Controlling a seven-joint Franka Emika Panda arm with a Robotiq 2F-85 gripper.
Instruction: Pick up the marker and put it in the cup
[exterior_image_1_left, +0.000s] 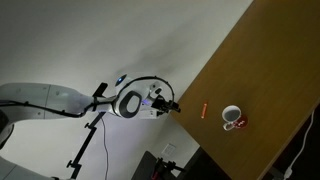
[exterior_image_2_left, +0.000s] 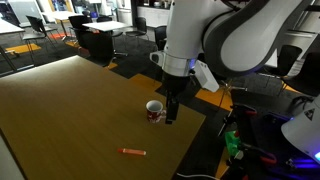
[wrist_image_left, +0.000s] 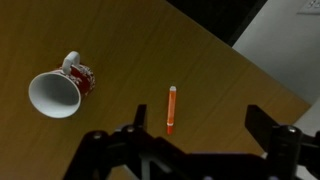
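On tabletop | marker flat, axis vertical in wrist view | claw wide open, empty

In an exterior view, the brown wooden table fills the right side, its edge running diagonally. The small orange-red marker lies on it, near the white cup but apart from it. The white arm reaches in, its dark gripper at the table's edge near the marker.

Brown wooden tabletop, orange-red marker lying flat on it, white cup standing upright near one edge — handle, red marking low on its side — marker and cup apart.
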